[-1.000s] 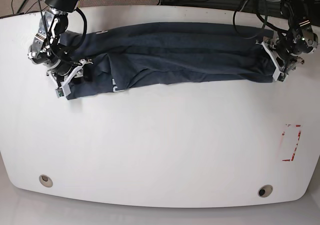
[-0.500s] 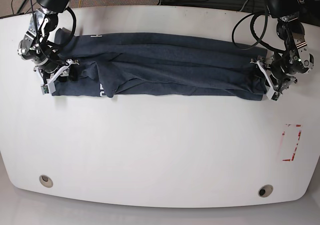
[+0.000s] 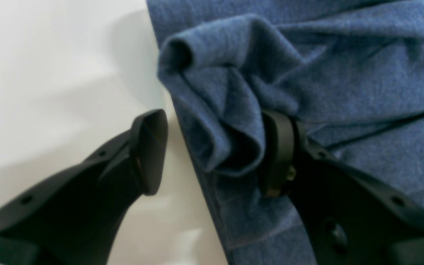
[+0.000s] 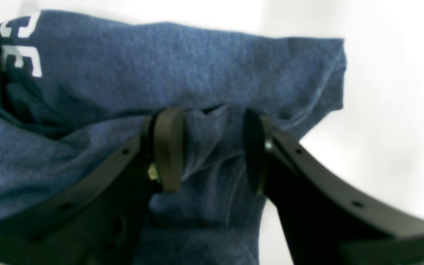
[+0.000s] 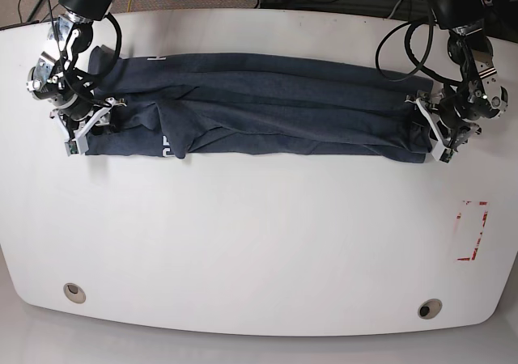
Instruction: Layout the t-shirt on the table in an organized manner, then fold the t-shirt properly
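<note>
Shirt stretched across the table's upper half

Base view: your t-shirt [image 5: 267,105] runs left-right on the table [image 5: 259,243]. Left wrist: left gripper [image 3: 212,154] spread, cloth bunched against one finger. Right wrist: right gripper [image 4: 212,151] part open over the cloth.

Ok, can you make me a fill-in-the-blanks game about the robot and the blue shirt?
1. The t-shirt lies stretched in a long band on the ____ table.
2. The letters printed on the shirt are ____.
3. The left claw has one finger on the cloth and the other over the bare ____.
4. Near the front edge, the table has ____ round holes.

Missing words: white; white; table; two
</note>
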`<state>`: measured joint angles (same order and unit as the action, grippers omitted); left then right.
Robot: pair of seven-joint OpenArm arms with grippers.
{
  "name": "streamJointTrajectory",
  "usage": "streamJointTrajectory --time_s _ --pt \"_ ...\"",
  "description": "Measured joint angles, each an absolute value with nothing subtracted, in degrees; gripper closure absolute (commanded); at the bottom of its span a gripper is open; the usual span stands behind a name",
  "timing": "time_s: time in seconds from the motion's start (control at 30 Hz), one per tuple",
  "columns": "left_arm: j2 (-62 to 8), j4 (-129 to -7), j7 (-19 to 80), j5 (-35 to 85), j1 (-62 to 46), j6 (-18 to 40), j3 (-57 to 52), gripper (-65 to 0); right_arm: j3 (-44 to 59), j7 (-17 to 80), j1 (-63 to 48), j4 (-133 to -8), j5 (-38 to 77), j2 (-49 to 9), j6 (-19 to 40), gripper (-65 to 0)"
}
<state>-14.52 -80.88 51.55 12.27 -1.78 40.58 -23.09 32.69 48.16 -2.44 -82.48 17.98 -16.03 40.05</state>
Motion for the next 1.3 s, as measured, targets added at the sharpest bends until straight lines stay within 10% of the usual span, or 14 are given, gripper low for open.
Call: streamJointTrajectory --time_s 1.3 --pt "-14.5 -85.1 56.5 10.3 -3.3 40.3 -25.9 -35.1 26.4 51.1 -0.9 -85.6 18.2 -6.5 40.1 -25.2"
